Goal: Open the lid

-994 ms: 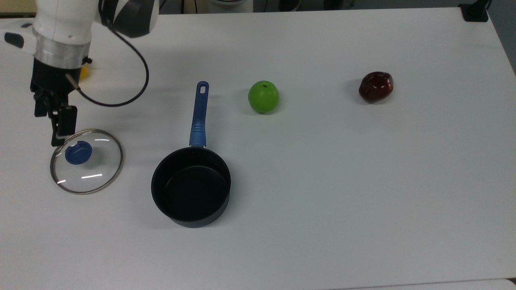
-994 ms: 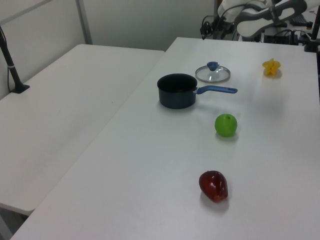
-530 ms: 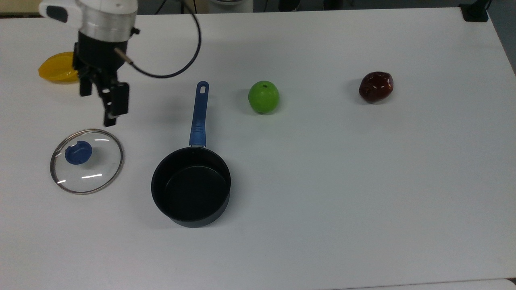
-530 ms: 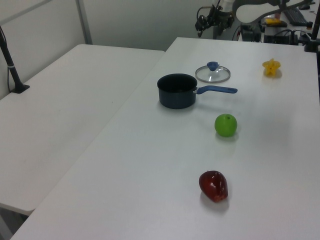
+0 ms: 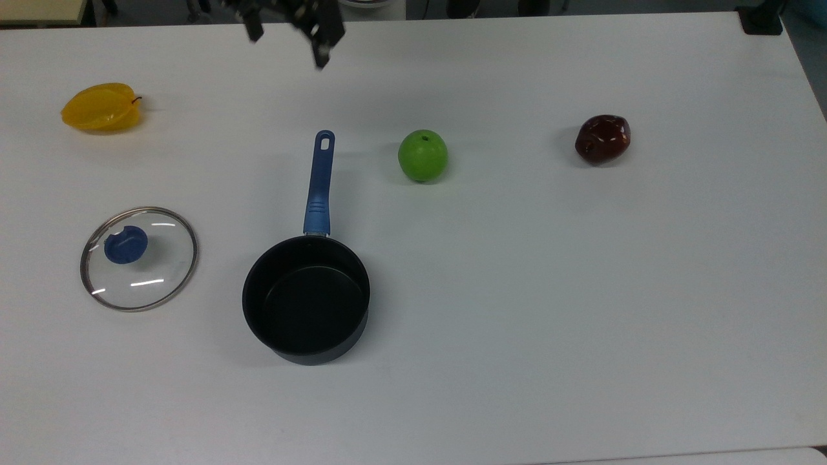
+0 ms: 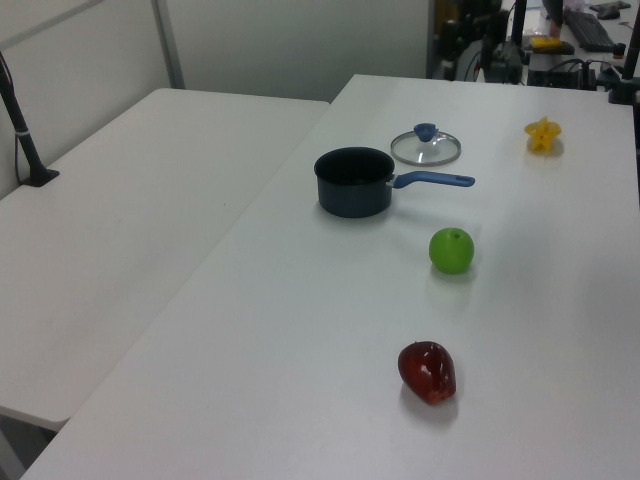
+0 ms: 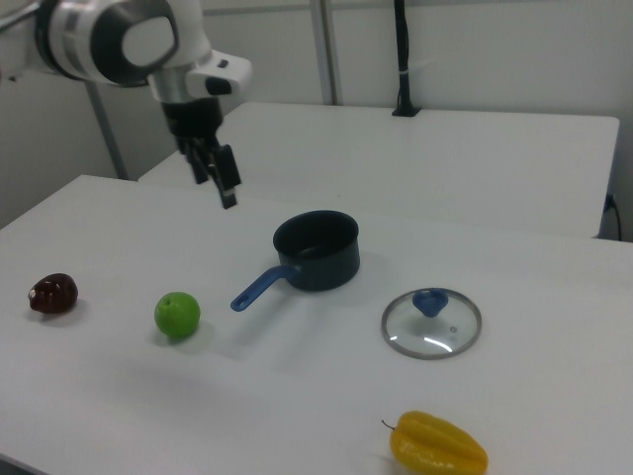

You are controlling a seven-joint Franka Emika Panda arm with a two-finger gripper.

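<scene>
The gripper (image 7: 216,178) hangs high above the table (image 5: 581,310) with its fingers spread and nothing between them; in the top view it sits at the upper edge (image 5: 287,26), well apart from everything on the surface; the white arm (image 7: 119,40) reaches in from the right view's upper left.

Below it, nearest in the top view, lies the blue handle of the black saucepan (image 5: 305,298); the pan stands open and looks empty. The lid (image 5: 138,258) lies flat on the table to the top view's left of the pan, knob up, apart from the pan's wall and touching nothing else; in the right view it rests to the right of the pan (image 7: 431,323).

Further out sit a yellow star fruit (image 5: 101,107), a green apple (image 5: 422,155) and a dark red fruit (image 5: 602,138), all clear of pan and lid.

As a judgement, the task looks finished: the lid is off and set down, the gripper is free; nothing seems left but for the arm to park.
</scene>
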